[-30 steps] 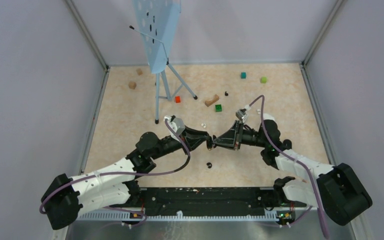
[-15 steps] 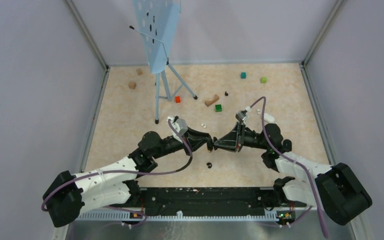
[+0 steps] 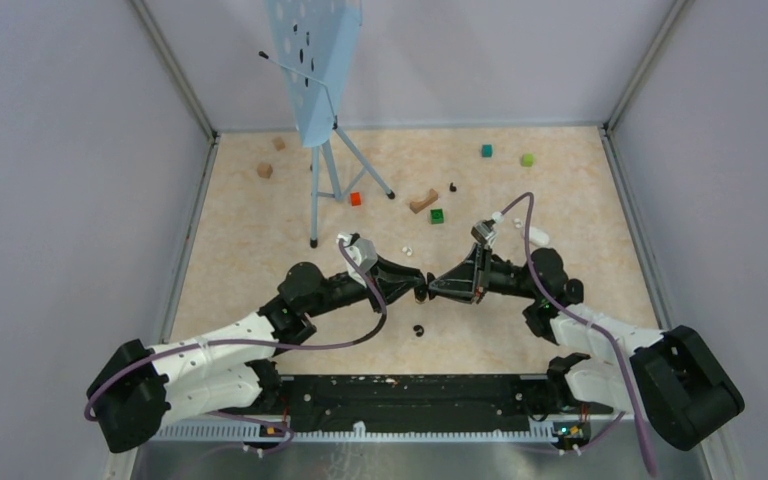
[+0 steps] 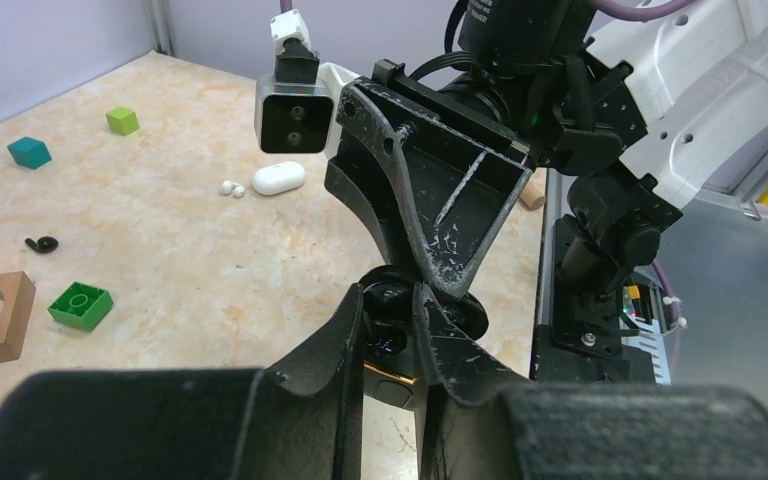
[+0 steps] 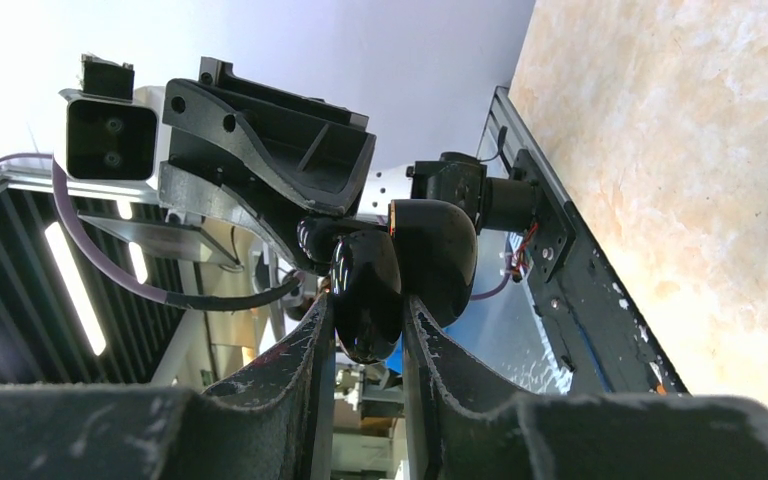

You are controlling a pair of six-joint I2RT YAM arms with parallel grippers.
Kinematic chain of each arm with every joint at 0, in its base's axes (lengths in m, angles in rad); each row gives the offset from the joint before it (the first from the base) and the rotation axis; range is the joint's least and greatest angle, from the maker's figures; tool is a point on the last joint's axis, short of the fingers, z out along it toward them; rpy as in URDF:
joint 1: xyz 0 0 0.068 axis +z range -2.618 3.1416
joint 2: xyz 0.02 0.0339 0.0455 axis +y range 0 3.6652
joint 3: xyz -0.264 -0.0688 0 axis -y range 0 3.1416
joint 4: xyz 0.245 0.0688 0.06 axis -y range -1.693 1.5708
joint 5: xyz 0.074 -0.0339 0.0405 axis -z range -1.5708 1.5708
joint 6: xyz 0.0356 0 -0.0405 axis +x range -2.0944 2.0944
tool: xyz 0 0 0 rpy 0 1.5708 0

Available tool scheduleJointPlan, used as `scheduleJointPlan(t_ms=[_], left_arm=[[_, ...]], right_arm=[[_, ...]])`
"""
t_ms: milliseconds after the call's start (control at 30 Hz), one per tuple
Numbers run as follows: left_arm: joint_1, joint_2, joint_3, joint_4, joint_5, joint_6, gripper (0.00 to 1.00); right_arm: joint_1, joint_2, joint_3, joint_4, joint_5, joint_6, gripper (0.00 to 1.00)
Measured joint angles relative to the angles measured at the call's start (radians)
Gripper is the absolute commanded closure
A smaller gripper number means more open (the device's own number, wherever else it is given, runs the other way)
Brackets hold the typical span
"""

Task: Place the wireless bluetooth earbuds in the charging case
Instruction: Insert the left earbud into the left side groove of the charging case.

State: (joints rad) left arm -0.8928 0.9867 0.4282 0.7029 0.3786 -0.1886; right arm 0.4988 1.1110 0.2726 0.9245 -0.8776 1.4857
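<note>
My left gripper and right gripper meet tip to tip above the table's middle. Both are shut on a glossy black charging case. The left wrist view shows its gold rim and button between my left fingers, with the right fingers coming down onto it. In the right wrist view the case sits between my right fingers. One black earbud lies below the grippers and another further back. White earbuds lie behind the left gripper. Whether a bud sits in the case is hidden.
A white case with two white buds lies behind the right arm. A green brick, wooden arch, red cube, teal cube and lime cube are scattered at the back. A blue tripod stand stands back left.
Both grippers have shifted slightly to the right together, still joined on the case. Nothing on the table has moved.
</note>
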Motion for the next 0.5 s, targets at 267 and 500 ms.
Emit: scheduleJointPlan(t_ms=[267, 500], left_arm=[[0.0, 0.0, 0.0, 0.005, 0.003, 0.0, 0.87], [0.0, 0.009, -0.003, 0.026, 0.005, 0.0, 0.88]], right_arm=[[0.0, -0.001, -0.005, 0.011, 0.0, 0.004, 1.0], [0.0, -0.012, -0.009, 0.011, 0.001, 0.004, 1.0]])
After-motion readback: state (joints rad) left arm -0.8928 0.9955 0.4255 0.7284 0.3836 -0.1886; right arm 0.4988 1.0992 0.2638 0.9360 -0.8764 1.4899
